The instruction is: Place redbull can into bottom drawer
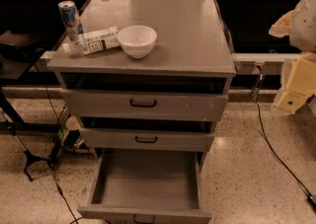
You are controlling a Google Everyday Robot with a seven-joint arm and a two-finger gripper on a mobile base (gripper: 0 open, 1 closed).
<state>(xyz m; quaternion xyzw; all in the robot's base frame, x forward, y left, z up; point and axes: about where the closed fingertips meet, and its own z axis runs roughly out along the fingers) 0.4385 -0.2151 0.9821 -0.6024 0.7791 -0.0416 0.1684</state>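
Observation:
The redbull can (69, 18) stands upright at the left edge of the grey cabinet top (182, 35). The bottom drawer (146, 184) is pulled wide open at the front of the cabinet, and its grey tray holds nothing. My gripper (295, 87) shows as a cream-coloured shape at the right edge of the view. It is off to the right of the cabinet, far from the can and above floor level.
A white plastic bottle (96, 40) lies on its side next to the can, with a white bowl (137, 40) just to its right. The top drawer (143, 103) and middle drawer (146, 139) stand slightly ajar. A black cable (276, 154) runs across the floor on the right.

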